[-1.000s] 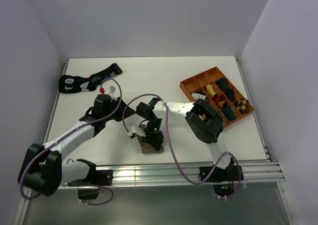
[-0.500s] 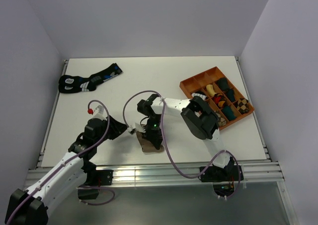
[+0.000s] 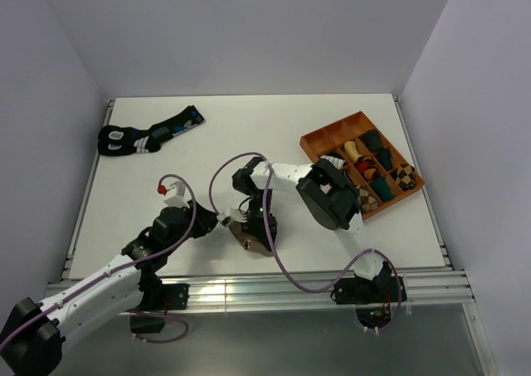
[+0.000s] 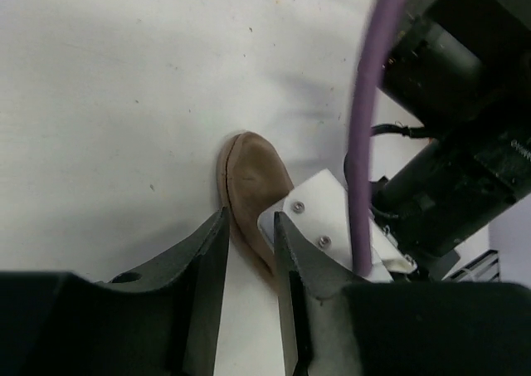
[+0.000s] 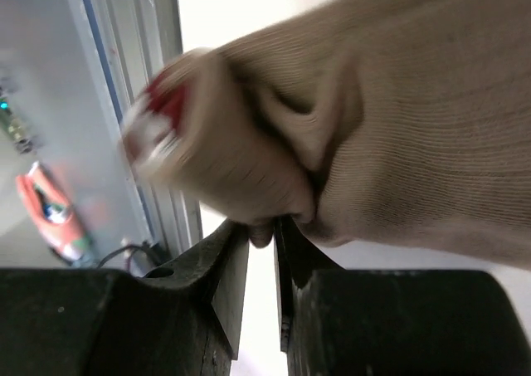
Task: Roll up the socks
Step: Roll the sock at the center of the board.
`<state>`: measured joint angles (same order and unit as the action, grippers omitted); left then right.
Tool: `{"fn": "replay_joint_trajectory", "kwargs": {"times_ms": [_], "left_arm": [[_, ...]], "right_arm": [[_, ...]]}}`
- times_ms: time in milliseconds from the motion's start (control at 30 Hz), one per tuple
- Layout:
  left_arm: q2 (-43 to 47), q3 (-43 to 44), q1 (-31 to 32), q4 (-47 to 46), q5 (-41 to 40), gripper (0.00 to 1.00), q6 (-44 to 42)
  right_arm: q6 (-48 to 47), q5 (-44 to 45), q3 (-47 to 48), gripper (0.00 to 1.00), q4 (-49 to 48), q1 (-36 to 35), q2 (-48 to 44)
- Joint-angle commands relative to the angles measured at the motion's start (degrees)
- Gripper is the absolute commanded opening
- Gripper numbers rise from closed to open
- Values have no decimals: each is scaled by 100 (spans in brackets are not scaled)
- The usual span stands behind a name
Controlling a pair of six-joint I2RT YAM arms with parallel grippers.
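Tan cloth marks the centre of the scene: a tan sock point(image 3: 246, 240) lies bunched on a white table point(image 3: 249, 119), close to its near edge and about midway along it.

Far to the left of the tan sock and well behind it, a pair of black socks point(image 3: 148, 135) with blue and white marks lies flat, well apart from everything else.

Just left of the tan sock, the left gripper point(image 4: 249, 227) reaches in low. Its jaws stand a little apart, with the sock's rounded edge at their tips. Whether they pinch the cloth cannot be told.

Directly over the tan sock, the right gripper point(image 5: 261, 231) comes down from above. Its jaws are nearly together, clamped on a fold of the tan cloth. A blurred red-and-white cuff point(image 5: 158, 119) shows beside the fold. The right arm's dark wrist hides most of the sock from the overhead camera, and a purple cable point(image 4: 369, 127) crosses in front of that wrist in the left wrist view.

Right of the tan sock and farther back sits an orange tray point(image 3: 314, 146), its compartments holding coloured rolled bundles point(image 3: 375, 170).
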<state>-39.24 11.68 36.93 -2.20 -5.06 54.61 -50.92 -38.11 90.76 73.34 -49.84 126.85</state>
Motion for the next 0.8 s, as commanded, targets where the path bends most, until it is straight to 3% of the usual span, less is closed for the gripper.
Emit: {"fn": "replay_joint_trajectory", "kwargs": {"times_ms": [0, 100, 333, 567, 700, 767], "left_arm": [[-57, -113, 787, -597, 217, 34, -187], [22, -341, 1096, -615, -126, 35, 118], [936, -747, 1159, -80, -487, 32, 814], [480, -694, 1168, -123, -83, 29, 920], [294, -641, 1203, -360, 452, 27, 525], [443, -676, 1342, -169, 313, 28, 577]], "right_arm": [[-6, 216, 345, 24, -523, 89, 244], [11, 216, 372, 24, -523, 98, 253], [82, 207, 381, 23, -531, 107, 183], [599, 251, 425, 24, -733, 115, -72], [1057, 356, 390, 23, -971, 115, -230], [1197, 400, 398, 23, -1023, 98, -231]]}}
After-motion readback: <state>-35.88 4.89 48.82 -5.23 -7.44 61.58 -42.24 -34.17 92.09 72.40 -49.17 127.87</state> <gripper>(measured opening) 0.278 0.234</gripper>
